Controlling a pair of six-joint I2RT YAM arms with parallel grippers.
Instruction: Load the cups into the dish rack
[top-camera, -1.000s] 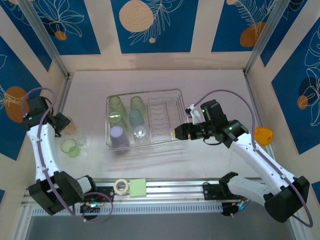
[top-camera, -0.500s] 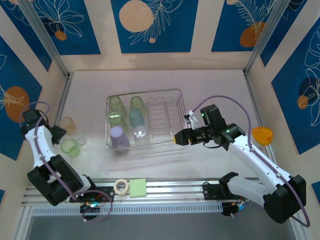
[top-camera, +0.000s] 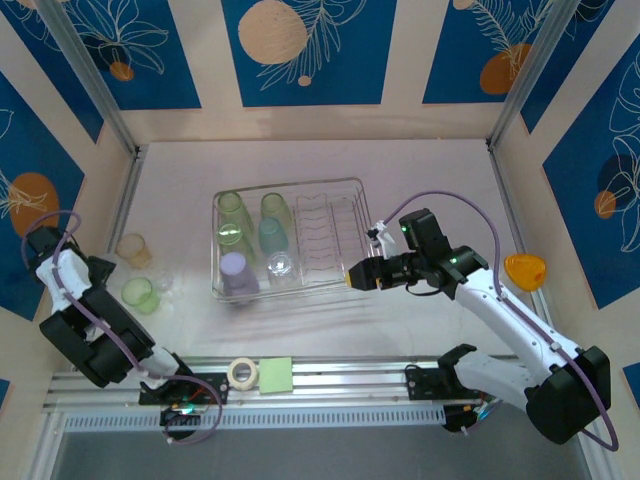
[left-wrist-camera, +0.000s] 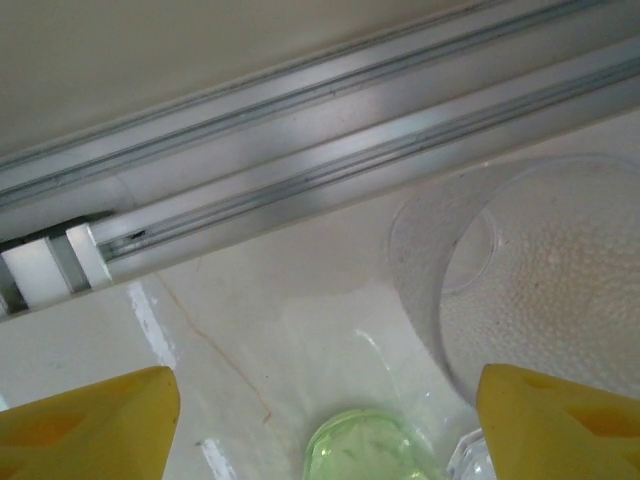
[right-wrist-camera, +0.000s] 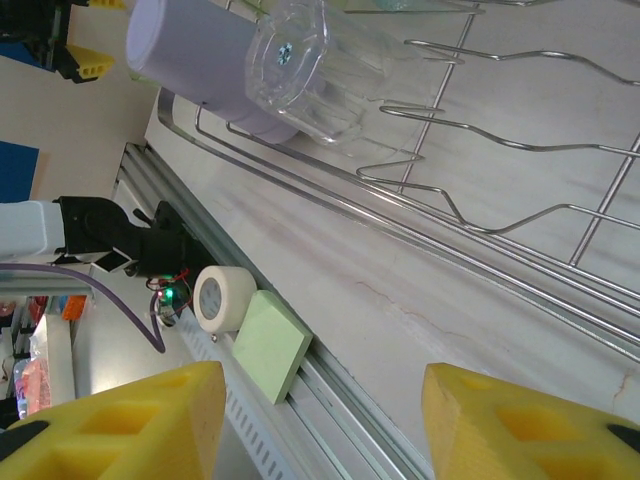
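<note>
Top view: six translucent cups sit in the dish rack (top-camera: 340, 225). A peach cup (top-camera: 133, 249), a green cup (top-camera: 139, 294) and a clear cup (top-camera: 163, 283) wait on the table (top-camera: 430, 190) to its left, so I judge you are picking next.

Left wrist view: the left gripper (left-wrist-camera: 325, 420) is apart and empty; you must centre it on the green cup.

Right wrist view: the right gripper (right-wrist-camera: 320, 420) is apart and empty, beside the rack's front.
</note>
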